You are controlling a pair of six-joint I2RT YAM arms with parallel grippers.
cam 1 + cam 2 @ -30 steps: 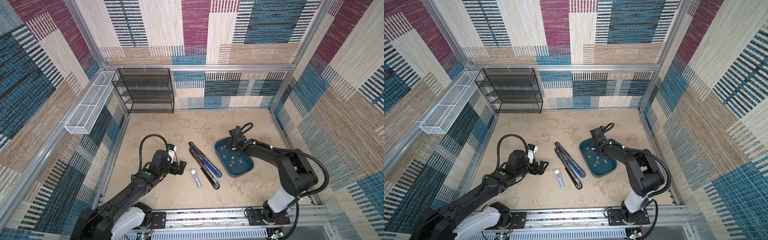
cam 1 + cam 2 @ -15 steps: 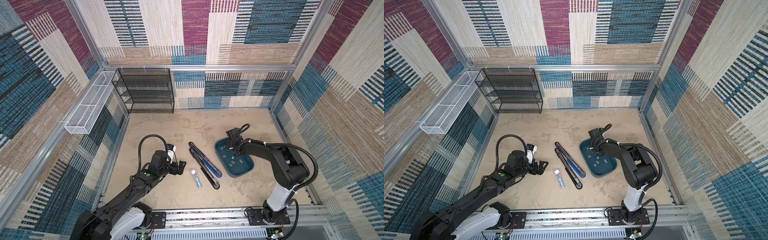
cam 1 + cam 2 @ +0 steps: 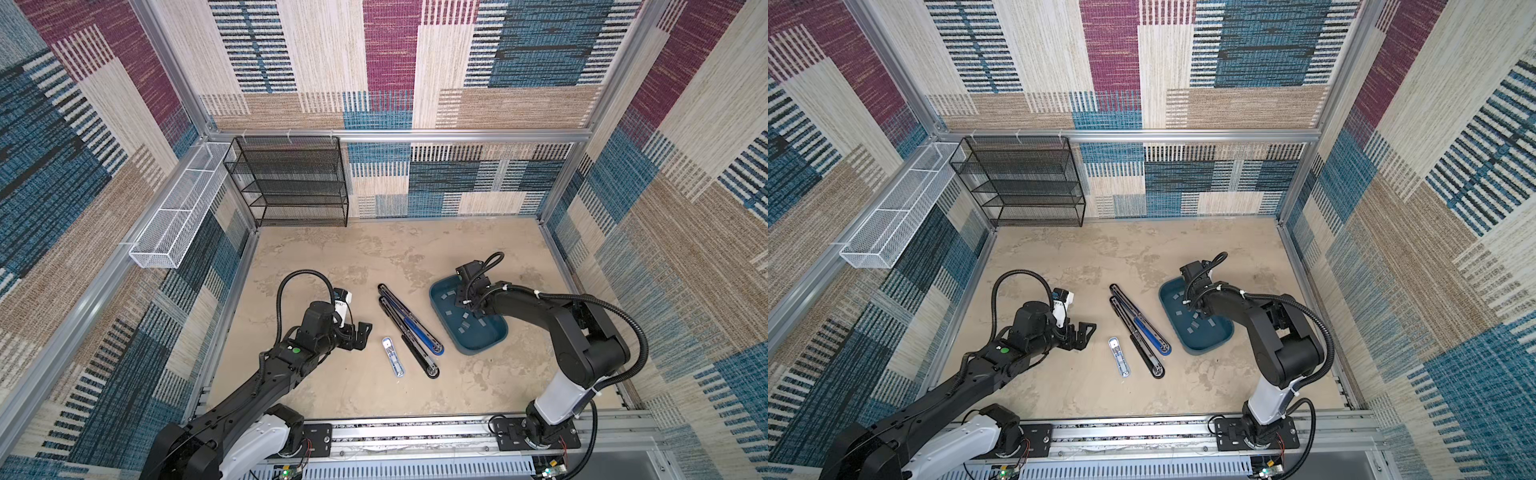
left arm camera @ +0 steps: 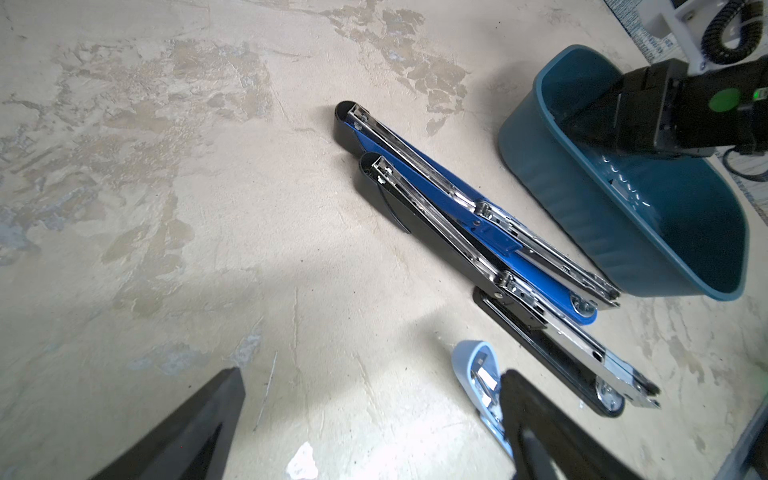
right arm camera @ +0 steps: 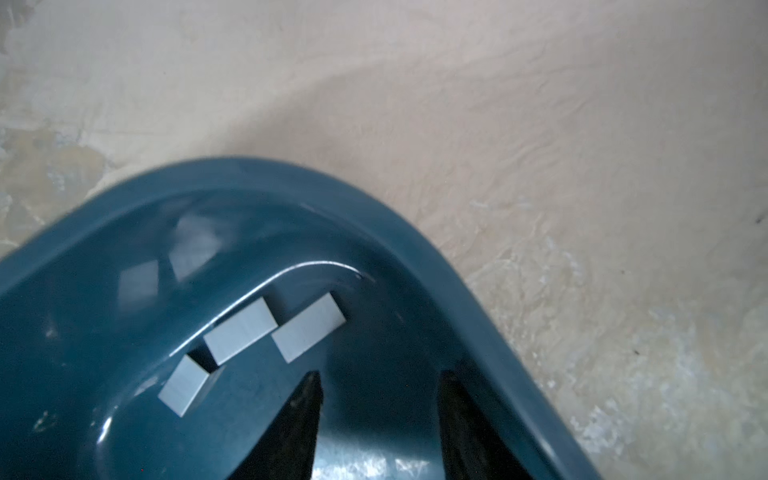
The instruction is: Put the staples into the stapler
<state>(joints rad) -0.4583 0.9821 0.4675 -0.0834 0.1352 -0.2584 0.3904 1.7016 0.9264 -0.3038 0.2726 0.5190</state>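
I see the beige mottled tabletop [image 3: 340, 257] as it was a second ago. My right arm [image 3: 582, 332] has drawn its elbow a little toward the teal plastic tray [image 4: 582, 216], and my left arm [image 3: 266, 374] has not moved. The long blue-and-black stapler [image 3: 409, 322] and the long black stapler [image 3: 415, 353] lie opened flat side by side. The small light-blue stapler [image 3: 392, 356] lies beside them, and all three are unmoved. The right gripper [image 5: 380, 378] hangs inside the tray, fingers apart, with nothing between them. The left gripper [image 4: 374, 374] is spread wide near the small stapler. The light-grey metal staples [image 5: 241, 330] lie in the tray.
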